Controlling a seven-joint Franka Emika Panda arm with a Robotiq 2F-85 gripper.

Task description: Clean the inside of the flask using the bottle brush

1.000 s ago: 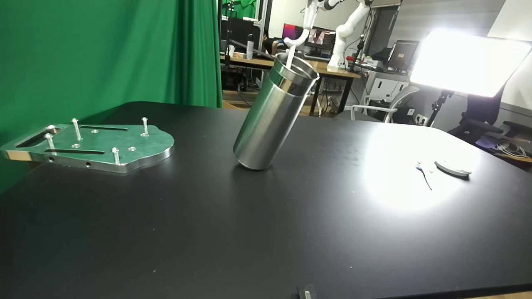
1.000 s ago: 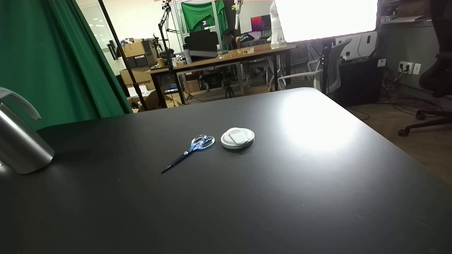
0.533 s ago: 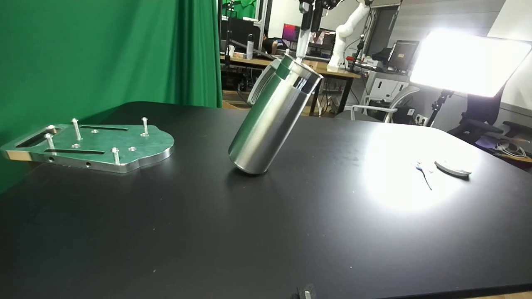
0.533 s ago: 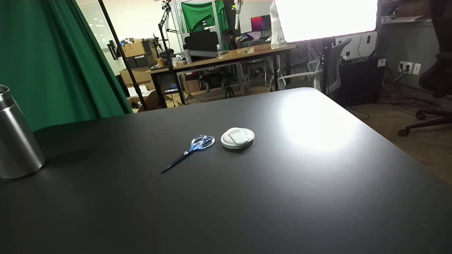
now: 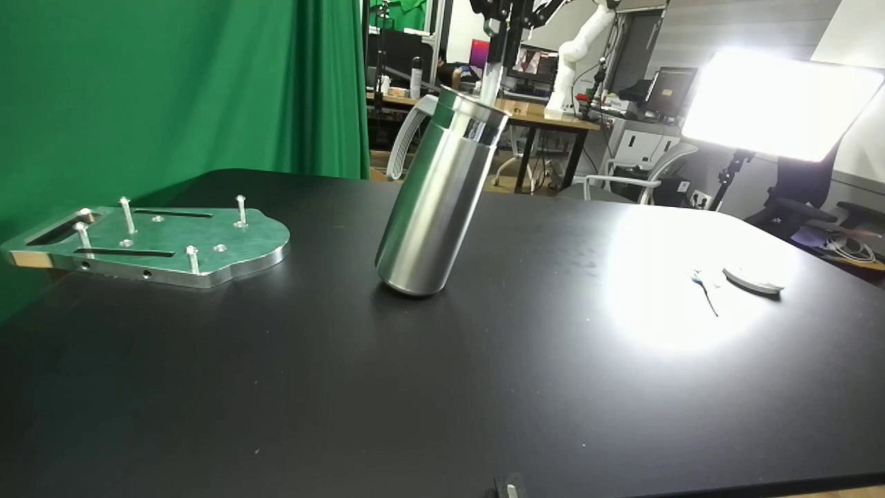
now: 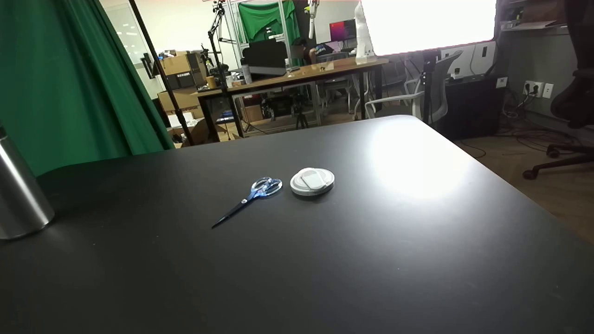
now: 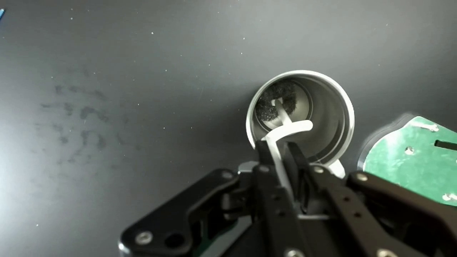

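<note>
Beside the left edge of the table I have the green plate with its pegs. Next, between the left and right edges, comes the flask, tilted, mouth toward the right, its handle on the left. Just above that mouth I see my gripper pointing down, jaws pinching the bottle brush by its white shaft. In my wrist view the dark bristles sit deep inside the flask, toward its upper left. Farther along, nearer the right edge, lie the scissors, then a round white lid just beside them.
</note>
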